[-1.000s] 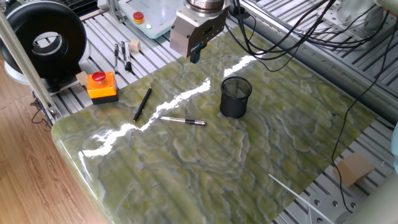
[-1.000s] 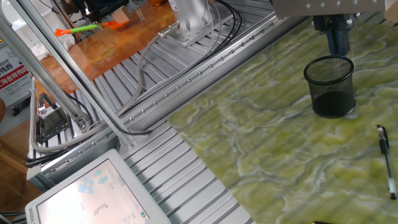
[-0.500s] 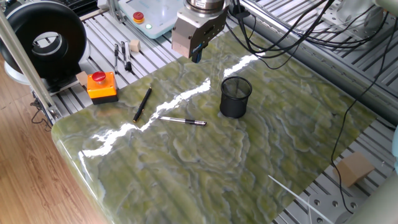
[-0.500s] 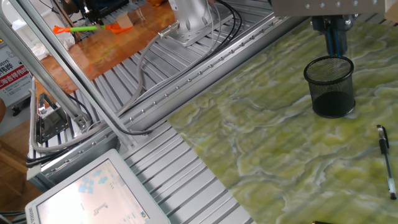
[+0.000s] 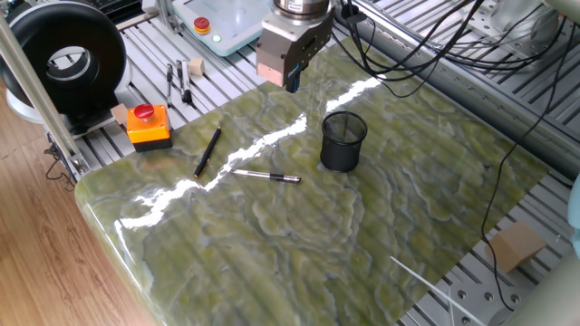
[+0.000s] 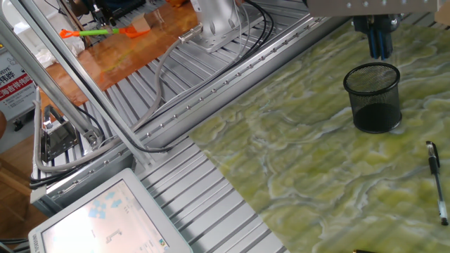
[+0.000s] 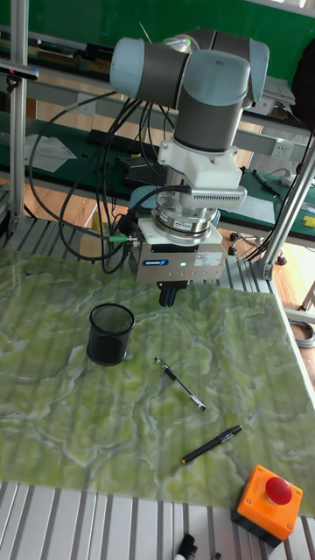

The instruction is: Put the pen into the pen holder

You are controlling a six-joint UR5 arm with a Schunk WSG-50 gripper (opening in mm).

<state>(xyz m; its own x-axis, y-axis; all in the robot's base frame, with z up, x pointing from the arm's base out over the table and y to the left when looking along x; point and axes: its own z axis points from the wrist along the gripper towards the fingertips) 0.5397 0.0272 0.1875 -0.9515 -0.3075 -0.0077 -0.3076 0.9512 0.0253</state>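
The silver-grey pen (image 5: 265,176) (image 7: 180,382) (image 6: 437,183) lies flat on the green marbled table, left of the pen holder (image 5: 343,141) (image 6: 373,97) (image 7: 110,333). The holder is a black mesh cup, upright and with nothing in it. My gripper (image 5: 290,81) (image 6: 380,46) (image 7: 169,296) hangs above the table's far edge, behind the holder and well away from the pen. Its fingers are pressed together with nothing between them.
An all-black pen (image 5: 207,151) (image 7: 212,444) lies left of the silver one. An orange box with a red button (image 5: 149,125) (image 7: 267,499) sits at the table's corner. Small tools (image 5: 178,80) lie on the metal slats, and cables (image 5: 426,45) trail behind the arm.
The gripper has shifted slightly to the right in one fixed view. The pens and the holder have not moved.
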